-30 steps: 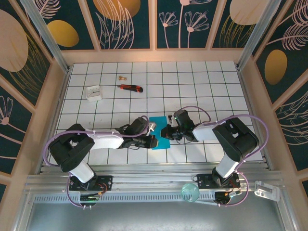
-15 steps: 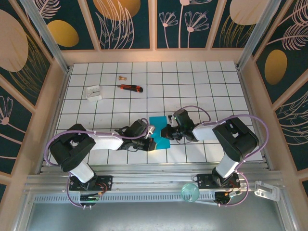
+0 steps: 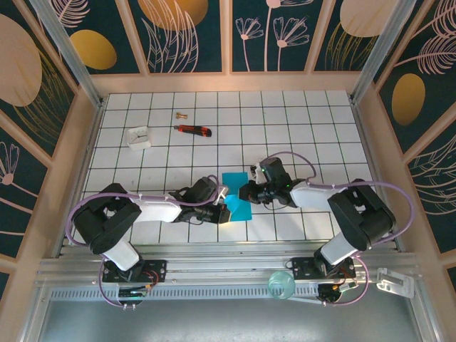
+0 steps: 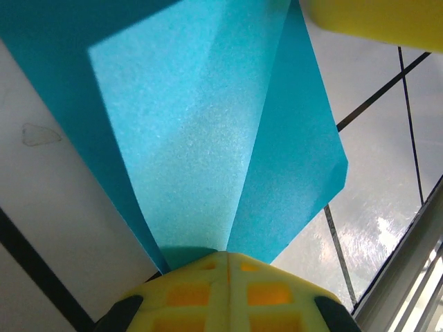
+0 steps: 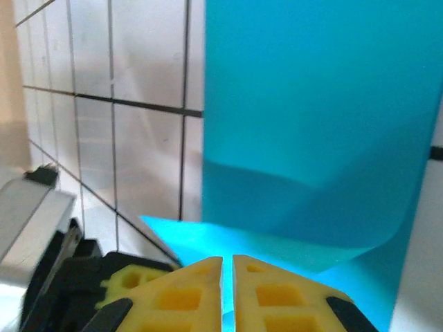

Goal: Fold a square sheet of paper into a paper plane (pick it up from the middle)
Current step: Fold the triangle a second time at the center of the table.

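**Entry: teal sheet, part-folded, held at its left near corner**

Object – the square sheet of paper [image 3: 236, 194], already creased into a narrower shape. It lay on the white tiled table [image 3: 313, 121]. Its long axis ran from the far wall toward the arm bases, leaning slightly right at the near end.

Left gripper [image 3: 225, 206] – at the sheet's left near corner, reaching in across the long axis. In the left wrist view its jaws [image 4: 227, 259] were pressed together on the paper [image 4: 208, 138], with two creases fanning out from the pinch.

Right gripper [image 3: 248, 192] – at the sheet's right edge, opposite and slightly farther up. In the right wrist view its jaws [image 5: 228, 261] stood all but together with a hairline slit between them. A raised flap of the sheet [image 5: 311, 104] ran in under the tips. Whether they gripped it could not be told.

Judgement: both arms were at the sheet, but only the left had a sure hold, so the next crease probably turned on the right.

Materials: paper thin, matte and finely grained, bending softly and not yet pressed flat. Finger pads yellow with square recesses. Tiles glossy with dark grout.

Also present: a red-and-black utility knife [image 3: 192, 130], well beyond the sheet's far left.
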